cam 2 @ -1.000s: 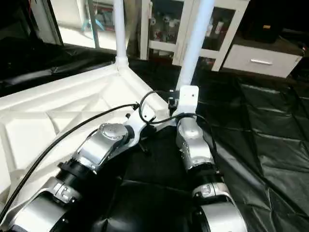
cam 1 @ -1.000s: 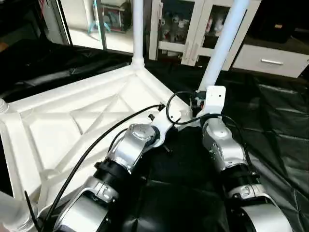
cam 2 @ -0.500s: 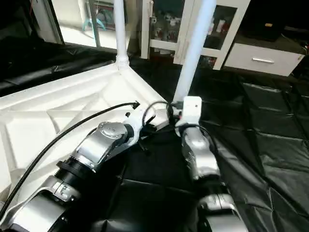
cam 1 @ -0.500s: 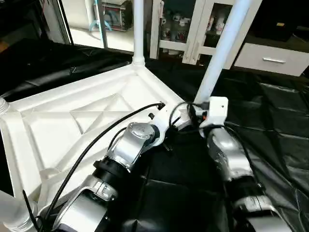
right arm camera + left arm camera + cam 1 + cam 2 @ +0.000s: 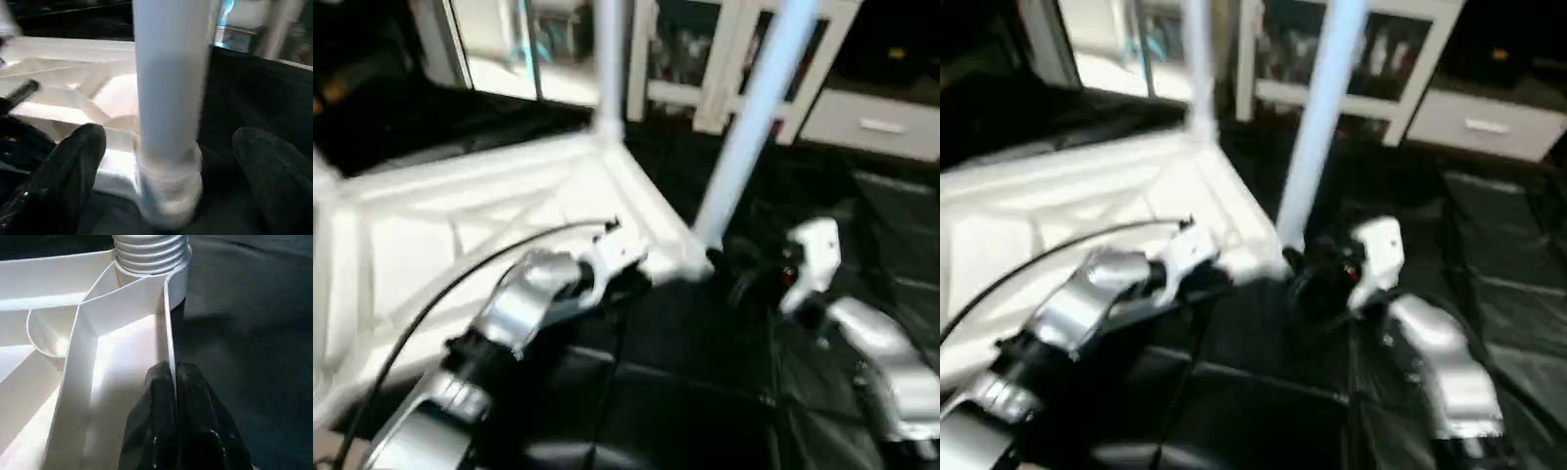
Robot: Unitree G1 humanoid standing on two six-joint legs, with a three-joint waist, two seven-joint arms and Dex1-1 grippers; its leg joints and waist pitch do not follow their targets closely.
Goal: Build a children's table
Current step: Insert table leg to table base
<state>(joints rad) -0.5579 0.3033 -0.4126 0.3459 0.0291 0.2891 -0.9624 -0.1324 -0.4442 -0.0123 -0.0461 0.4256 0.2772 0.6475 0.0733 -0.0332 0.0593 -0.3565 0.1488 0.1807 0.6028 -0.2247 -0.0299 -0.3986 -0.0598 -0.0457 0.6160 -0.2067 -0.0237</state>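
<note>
Head views are smeared, so the cabinet (image 5: 724, 59) at 12 o'clock is hard to read, and both upright legs are cut off at the top. The table top (image 5: 460, 225) lies underside-up on black sheeting (image 5: 705, 411). My left tool (image 5: 173, 396) is pressed together, pinching its edge wall near the corner socket (image 5: 151, 254). My right tool (image 5: 171, 166) stands spread wide, fingers (image 5: 73, 161) either side of the near leg (image 5: 168, 88), not touching it.
</note>
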